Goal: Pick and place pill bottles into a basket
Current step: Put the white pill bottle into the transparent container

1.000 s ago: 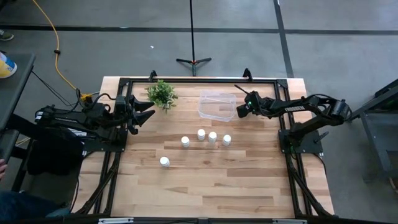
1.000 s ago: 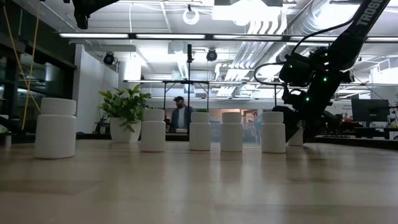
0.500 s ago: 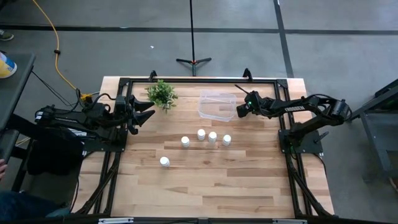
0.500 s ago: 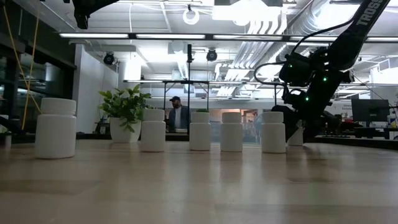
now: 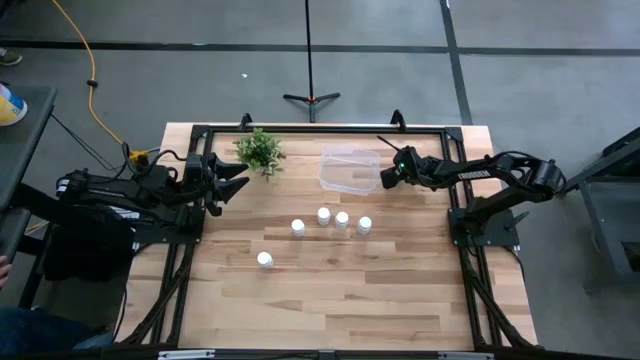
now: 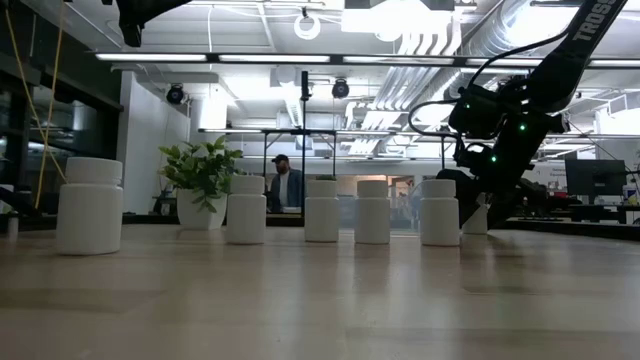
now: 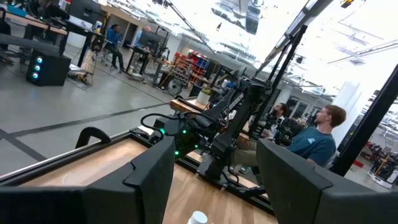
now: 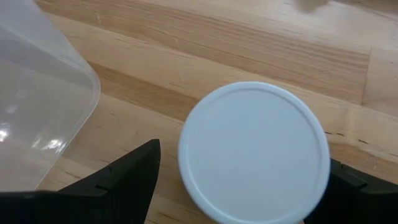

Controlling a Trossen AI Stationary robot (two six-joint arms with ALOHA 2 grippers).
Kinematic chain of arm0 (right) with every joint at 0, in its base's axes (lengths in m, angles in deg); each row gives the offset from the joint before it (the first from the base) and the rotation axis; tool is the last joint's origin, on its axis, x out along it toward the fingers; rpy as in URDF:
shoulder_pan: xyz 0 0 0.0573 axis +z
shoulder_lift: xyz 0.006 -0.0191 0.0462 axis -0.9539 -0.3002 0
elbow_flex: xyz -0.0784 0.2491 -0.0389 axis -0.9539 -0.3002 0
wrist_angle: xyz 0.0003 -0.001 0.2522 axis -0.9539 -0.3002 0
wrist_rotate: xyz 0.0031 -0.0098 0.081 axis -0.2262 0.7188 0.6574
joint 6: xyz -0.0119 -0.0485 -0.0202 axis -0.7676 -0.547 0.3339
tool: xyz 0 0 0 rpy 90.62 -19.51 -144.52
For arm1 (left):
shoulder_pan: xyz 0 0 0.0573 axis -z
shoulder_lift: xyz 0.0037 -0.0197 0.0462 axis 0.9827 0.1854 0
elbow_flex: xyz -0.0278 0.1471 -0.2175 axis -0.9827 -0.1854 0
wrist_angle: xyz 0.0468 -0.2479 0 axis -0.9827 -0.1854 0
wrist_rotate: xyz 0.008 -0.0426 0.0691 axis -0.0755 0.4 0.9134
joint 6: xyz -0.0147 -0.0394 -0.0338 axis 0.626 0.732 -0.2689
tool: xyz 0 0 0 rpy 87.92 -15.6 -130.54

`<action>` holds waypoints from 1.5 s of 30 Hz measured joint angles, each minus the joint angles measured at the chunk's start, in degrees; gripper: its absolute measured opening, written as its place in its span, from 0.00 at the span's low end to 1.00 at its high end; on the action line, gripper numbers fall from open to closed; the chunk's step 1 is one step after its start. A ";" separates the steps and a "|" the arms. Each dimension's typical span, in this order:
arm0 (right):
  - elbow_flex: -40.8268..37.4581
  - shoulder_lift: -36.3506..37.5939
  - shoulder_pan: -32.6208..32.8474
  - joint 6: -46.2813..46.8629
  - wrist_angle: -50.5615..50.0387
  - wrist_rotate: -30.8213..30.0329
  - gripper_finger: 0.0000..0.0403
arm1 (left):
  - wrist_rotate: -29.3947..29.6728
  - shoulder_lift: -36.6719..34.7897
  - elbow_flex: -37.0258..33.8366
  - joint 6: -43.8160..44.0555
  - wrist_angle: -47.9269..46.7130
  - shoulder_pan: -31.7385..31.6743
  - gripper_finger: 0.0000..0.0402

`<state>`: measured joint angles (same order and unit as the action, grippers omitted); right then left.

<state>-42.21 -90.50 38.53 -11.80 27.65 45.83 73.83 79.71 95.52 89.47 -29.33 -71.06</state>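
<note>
Five white pill bottles stand upright on the wooden table: a row (image 5: 323, 215), (image 5: 342, 219), (image 5: 364, 225), one at its left (image 5: 298, 227) and one nearer (image 5: 264, 260). A sixth bottle (image 8: 254, 150) stands right of the clear basket (image 5: 349, 168), on the table. My right gripper (image 5: 384, 178) is open and points down over it, one finger (image 8: 127, 177) on each side of its cap; no touch shows. In the low view this bottle (image 6: 478, 216) is half hidden behind the gripper. My left gripper (image 5: 232, 181) is open and empty at the table's left edge.
A small green potted plant (image 5: 260, 150) stands at the far edge, left of the basket. A black frame (image 5: 300, 130) runs around the table. Bare wood lies toward the near edge. A person shows in the room beyond, in the low view (image 6: 282, 185).
</note>
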 joint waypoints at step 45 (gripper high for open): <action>0.09 0.02 -0.01 2.51 -0.22 0.69 0.42 | 0.00 0.00 0.00 -0.01 -0.02 0.00 0.65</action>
<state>-42.12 -90.48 38.52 -9.29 27.43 46.52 73.83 79.71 95.52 89.46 -29.35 -71.06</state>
